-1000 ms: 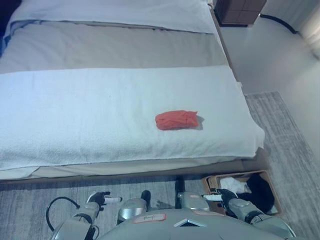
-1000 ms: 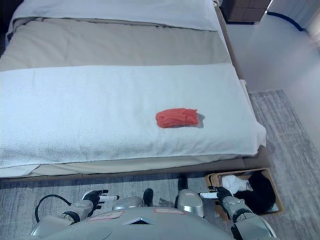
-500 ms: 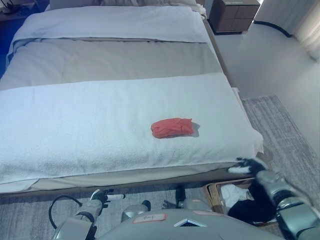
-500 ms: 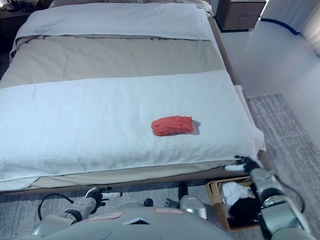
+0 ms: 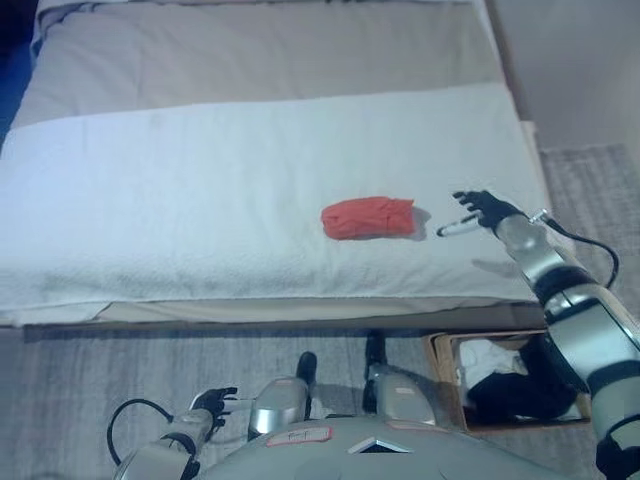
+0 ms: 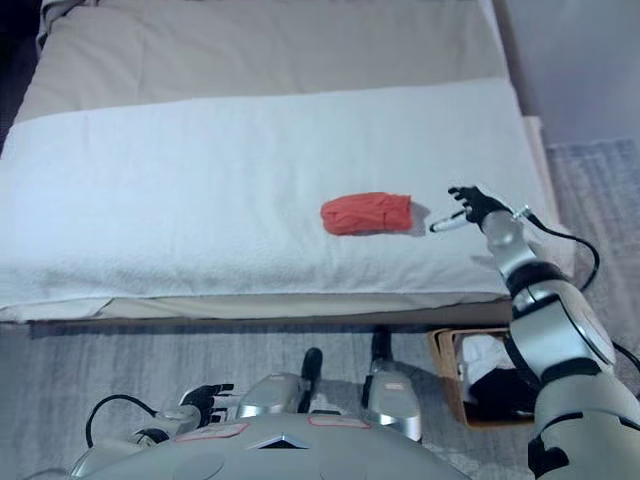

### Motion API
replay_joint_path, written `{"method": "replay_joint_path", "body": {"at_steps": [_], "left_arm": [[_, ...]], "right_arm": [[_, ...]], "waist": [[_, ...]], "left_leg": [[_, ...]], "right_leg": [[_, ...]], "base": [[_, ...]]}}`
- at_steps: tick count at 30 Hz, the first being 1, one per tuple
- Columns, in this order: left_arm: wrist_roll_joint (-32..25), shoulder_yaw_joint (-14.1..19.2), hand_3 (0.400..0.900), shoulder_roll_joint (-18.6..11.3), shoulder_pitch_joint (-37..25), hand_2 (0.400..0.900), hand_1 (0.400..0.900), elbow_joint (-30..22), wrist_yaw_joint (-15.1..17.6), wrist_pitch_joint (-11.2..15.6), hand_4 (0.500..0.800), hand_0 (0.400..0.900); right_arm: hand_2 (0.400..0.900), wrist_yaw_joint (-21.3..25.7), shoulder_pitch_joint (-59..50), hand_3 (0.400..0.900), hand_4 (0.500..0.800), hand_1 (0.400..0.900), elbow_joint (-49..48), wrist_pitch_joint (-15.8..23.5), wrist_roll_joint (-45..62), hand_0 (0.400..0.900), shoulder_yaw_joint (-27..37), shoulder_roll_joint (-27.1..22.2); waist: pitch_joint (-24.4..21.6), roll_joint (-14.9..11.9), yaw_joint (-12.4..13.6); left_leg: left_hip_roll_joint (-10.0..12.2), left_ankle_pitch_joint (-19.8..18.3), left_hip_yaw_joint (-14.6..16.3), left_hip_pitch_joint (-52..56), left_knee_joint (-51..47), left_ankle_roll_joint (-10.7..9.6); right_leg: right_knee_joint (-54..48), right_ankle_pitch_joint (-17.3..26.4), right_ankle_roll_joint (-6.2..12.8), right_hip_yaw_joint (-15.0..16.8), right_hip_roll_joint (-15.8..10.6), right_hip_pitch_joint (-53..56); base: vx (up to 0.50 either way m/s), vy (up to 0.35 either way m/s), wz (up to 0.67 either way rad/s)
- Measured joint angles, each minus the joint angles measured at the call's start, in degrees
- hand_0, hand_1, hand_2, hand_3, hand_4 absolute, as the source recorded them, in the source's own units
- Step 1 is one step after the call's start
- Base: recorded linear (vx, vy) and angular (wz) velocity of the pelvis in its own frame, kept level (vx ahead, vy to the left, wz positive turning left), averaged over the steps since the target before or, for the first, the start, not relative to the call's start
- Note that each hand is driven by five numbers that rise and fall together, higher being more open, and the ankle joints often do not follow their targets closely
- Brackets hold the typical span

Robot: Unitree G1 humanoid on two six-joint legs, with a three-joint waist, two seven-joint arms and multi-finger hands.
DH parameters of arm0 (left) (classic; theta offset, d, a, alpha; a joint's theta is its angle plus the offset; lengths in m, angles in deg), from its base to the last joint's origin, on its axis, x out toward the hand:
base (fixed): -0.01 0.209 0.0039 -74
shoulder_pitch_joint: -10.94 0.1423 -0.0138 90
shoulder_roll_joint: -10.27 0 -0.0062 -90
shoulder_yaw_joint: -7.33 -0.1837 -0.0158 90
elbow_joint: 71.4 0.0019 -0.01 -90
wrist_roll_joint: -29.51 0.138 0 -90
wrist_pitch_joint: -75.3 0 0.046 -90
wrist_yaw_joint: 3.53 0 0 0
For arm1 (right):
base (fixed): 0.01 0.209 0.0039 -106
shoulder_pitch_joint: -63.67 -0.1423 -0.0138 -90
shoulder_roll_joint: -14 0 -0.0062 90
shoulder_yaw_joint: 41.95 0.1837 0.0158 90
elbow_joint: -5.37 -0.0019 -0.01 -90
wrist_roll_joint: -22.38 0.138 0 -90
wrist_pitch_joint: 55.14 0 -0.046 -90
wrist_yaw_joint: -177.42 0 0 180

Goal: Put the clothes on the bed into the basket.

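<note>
A rolled red-orange garment [image 5: 368, 217] lies on the white blanket of the bed [image 5: 200, 200], near its front right. My right hand [image 5: 476, 211] is open, raised over the blanket a short way right of the garment, apart from it. A brown basket [image 5: 450, 385] stands on the floor below the bed's front right corner, with white and black clothes [image 5: 520, 385] in it. My left hand [image 5: 208, 405] hangs low near the floor at the lower left, fingers relaxed and empty.
The bed's front edge [image 5: 250, 312] runs across the middle of the view. A grey carpet [image 5: 100, 390] covers the floor in front. A beige sheet [image 5: 260, 50] covers the far part of the bed.
My right hand has risen from beside the basket to over the blanket, right of the red garment. The camera has shifted, so the bed appears closer. The garment has not moved.
</note>
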Motion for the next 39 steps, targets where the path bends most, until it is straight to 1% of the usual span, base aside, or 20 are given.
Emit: {"method": "replay_joint_path", "body": {"at_steps": [2,3,6,8,11,13,15,16,20,23,25,35,36,37,38,39], "left_arm": [[-0.12,-0.26,0.900,-0.02,-0.84,0.900,0.900,-0.62,0.43,0.17,0.800,0.900],[-0.58,-0.50,0.900,-0.02,-1.01,0.900,0.900,-0.75,0.63,0.66,0.800,0.900],[-1.80,-2.44,0.900,-0.04,-1.52,0.900,0.900,-1.92,0.72,1.23,0.800,0.900],[-2.20,-2.76,0.900,-0.02,-1.88,0.900,0.900,-2.64,0.72,1.37,0.800,0.900],[-2.23,-3.66,0.900,0.03,-2.29,0.900,0.900,-3.68,0.73,2.05,0.800,0.900],[-2.24,-4.02,0.900,0.11,-2.93,0.900,0.900,-4.75,0.74,2.30,0.800,0.900],[-2.25,-4.39,0.900,0.13,-3.19,0.900,0.900,-5.46,0.75,2.50,0.800,0.900],[-2.26,-4.41,0.900,0.14,-3.23,0.900,0.900,-5.81,0.77,2.49,0.800,0.900],[-2.27,-4.56,0.900,0.17,-3.27,0.900,0.900,-6.28,0.76,2.52,0.800,0.900],[-2.27,-4.57,0.900,0.18,-3.27,0.900,0.900,-6.31,0.78,2.52,0.800,0.900],[-2.27,-4.66,0.900,0.18,-3.27,0.900,0.900,-6.78,0.78,2.53,0.800,0.900],[-3.47,-5.99,0.900,0.21,-3.27,0.900,0.900,-7.17,0.85,2.58,0.800,0.900],[-3.49,-6.00,0.900,0.22,-3.27,0.900,0.900,-7.16,0.87,2.56,0.800,0.900],[-3.55,-6.00,0.900,0.22,-3.27,0.900,0.900,-7.17,0.89,2.57,0.800,0.900],[-3.78,-6.00,0.900,0.23,-3.27,0.900,0.900,-7.16,0.90,2.56,0.800,0.900],[-3.85,-6.00,0.900,0.23,-3.27,0.900,0.900,-7.16,0.96,2.57,0.800,0.900]], "right_arm": [[0.900,0.10,-1.57,0.900,0.800,0.900,1.86,-0.28,0.00,0.900,0.00,0.18],[0.900,0.18,-2.46,0.900,0.800,0.900,2.72,-0.33,0.00,0.900,0.00,0.41],[0.900,0.58,-5.09,0.900,0.800,0.900,4.40,-0.35,0.00,0.900,0.01,0.46],[0.900,1.43,-6.39,0.900,0.800,0.900,5.64,-0.37,0.00,0.900,0.04,0.38],[0.900,1.86,-8.03,0.900,0.800,0.900,6.48,-0.38,0.01,0.900,0.23,-0.16],[0.900,2.57,-8.91,0.900,0.800,0.900,6.50,-0.38,0.01,0.900,0.22,-1.13],[0.900,2.60,-9.45,0.900,0.800,0.900,7.67,-0.41,0.02,0.900,0.22,-1.56],[0.900,2.61,-9.46,0.900,0.800,0.900,7.70,-0.44,0.02,0.900,0.22,-1.93],[0.900,2.80,-10.24,0.900,0.800,0.900,7.73,-0.44,0.07,0.900,0.23,-2.29],[0.900,3.47,-10.55,0.900,0.800,0.900,7.73,-0.44,0.08,0.900,0.23,-2.44],[0.900,3.77,-10.67,0.900,0.800,0.900,7.76,-0.49,0.10,0.900,0.23,-2.54],[0.900,4.19,-12.63,0.900,0.800,0.900,7.76,-1.11,0.25,0.900,0.22,-1.33],[0.673,4.29,-12.77,0.673,0.664,0.673,7.76,-1.51,0.46,0.673,0.20,-0.94],[0.604,4.48,-12.81,0.604,0.622,0.604,7.76,-1.63,0.63,0.604,0.20,-0.64],[0.400,4.76,-12.84,0.400,0.500,0.400,7.78,-1.67,0.85,0.400,0.21,-0.28],[0.400,4.80,-12.87,0.400,0.500,0.400,7.78,-1.70,1.14,0.400,0.20,0.00]], "waist": [[1.26,0.50,1.04],[1.90,0.56,1.24],[4.45,0.89,1.23],[5.66,1.41,1.15],[6.82,2.96,1.54],[7.59,4.35,1.44],[8.18,5.64,2.13],[8.41,6.12,2.51],[9.11,7.51,2.69],[9.27,7.85,3.22],[9.31,7.94,4.03],[9.47,8.36,4.41],[9.47,8.36,4.45],[9.47,8.36,4.44],[9.47,8.36,4.47],[9.46,8.38,4.51]], "left_leg": [[-0.09,0.20,-0.96,-0.88,0.37,-0.29],[-0.19,0.44,-1.39,-1.50,0.41,-0.60],[-0.38,0.72,-2.04,-2.63,0.72,-0.71],[-0.51,0.91,-2.44,-2.91,0.66,-0.73],[-0.76,1.03,-2.90,-3.84,0.61,-0.68],[-1.03,1.46,-3.53,-4.56,0.64,-0.96],[-1.14,1.77,-3.97,-4.84,0.69,-1.37],[-1.14,1.77,-4.00,-4.89,0.70,-1.37],[-1.14,1.85,-4.82,-5.33,0.67,-1.48],[-1.19,1.89,-4.88,-5.48,0.61,-1.52],[-1.23,1.93,-4.87,-5.74,0.59,-1.53],[-1.24,2.25,-5.24,-6.38,0.60,-1.89],[-1.24,2.25,-5.25,-6.41,0.61,-1.90],[-1.24,2.26,-5.27,-6.41,0.62,-1.91],[-1.24,2.26,-5.29,-6.43,0.63,-1.91],[-1.24,2.27,-5.33,-6.45,0.62,-1.93]], "right_leg": [[0.01,0.00,0.00,-0.87,-0.14,-0.71],[0.03,0.02,-0.02,-1.24,-0.23,-1.10],[0.05,0.25,-0.18,-1.97,-0.55,-1.68],[0.04,0.25,-0.18,-2.38,-0.73,-1.80],[0.03,0.22,-0.16,-2.73,-1.03,-2.41],[0.04,0.38,-0.02,-3.34,-1.33,-2.98],[0.05,0.39,-0.02,-3.88,-1.48,-2.99],[0.04,0.39,-0.02,-3.94,-1.48,-3.00],[0.04,0.38,-0.01,-4.84,-1.52,-3.07],[0.03,0.37,0.00,-4.88,-1.56,-3.26],[0.03,0.36,0.00,-4.85,-1.64,-3.54],[0.03,0.37,-0.01,-5.17,-1.67,-3.96],[0.03,0.37,-0.01,-5.19,-1.66,-3.96],[0.03,0.37,-0.01,-5.20,-1.65,-3.96],[0.03,0.37,-0.01,-5.21,-1.65,-3.96],[0.03,0.37,-0.01,-5.25,-1.66,-3.96]], "base": [[-0.07,-0.028,0.21],[-0.06,-0.017,0.18],[-0.04,-0.013,0.20],[-0.02,-0.017,0.16],[-0.02,-0.013,0.16],[0.00,-0.014,0.17],[0.02,-0.015,0.13],[0.01,-0.021,0.12],[0.01,-0.011,0.08],[0.00,-0.002,0.02],[0.00,0.000,0.00],[0.00,0.005,0.05],[0.00,0.000,0.00],[0.01,0.003,0.04],[0.00,0.006,0.06],[0.00,0.010,0.06]]}}
